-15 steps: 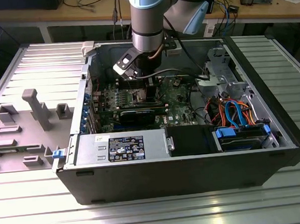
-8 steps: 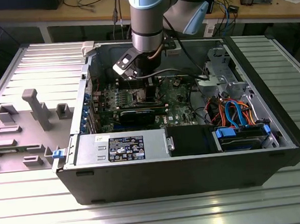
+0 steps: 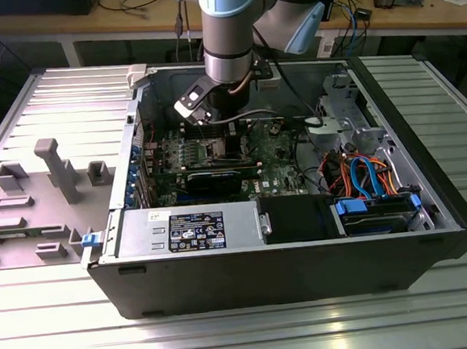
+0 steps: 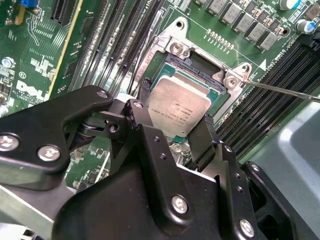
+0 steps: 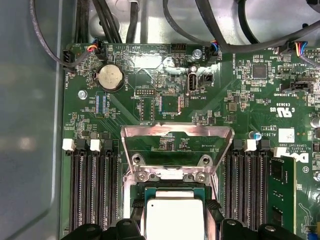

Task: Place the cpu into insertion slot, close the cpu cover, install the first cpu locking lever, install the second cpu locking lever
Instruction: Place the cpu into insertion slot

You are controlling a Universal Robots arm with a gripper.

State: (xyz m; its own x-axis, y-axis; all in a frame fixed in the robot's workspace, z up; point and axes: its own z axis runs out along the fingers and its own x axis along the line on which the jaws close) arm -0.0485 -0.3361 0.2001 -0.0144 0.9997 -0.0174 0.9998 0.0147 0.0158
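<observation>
In both wrist views the cpu (image 4: pixel 181 106) (image 5: pixel 175 216), a small square chip with a silver-grey top, sits between my black fingertips (image 4: pixel 207 124). My gripper (image 4: pixel 175 106) (image 5: pixel 175 207) is shut on its two opposite edges. The chip hangs right over the insertion slot (image 4: pixel 197 62) (image 5: pixel 175 184), whose dark rim shows past its far edge. The cpu cover (image 5: pixel 177 132), a silver frame with a window, stands swung open behind the slot. A thin metal locking lever (image 4: pixel 282 91) sticks out to one side, unlatched. In the exterior view the arm (image 3: pixel 227 37) reaches down into the open computer case.
Long black memory slots (image 5: pixel 92 195) (image 5: pixel 247 195) flank the socket on both sides. Black cables (image 5: pixel 220 30) loop above the board. In the exterior view a grey power-supply box (image 3: pixel 189 226) lies along the case's near wall, orange and blue cables (image 3: pixel 371 176) lie on the right, and a grey fixture plate (image 3: pixel 48 185) on the left.
</observation>
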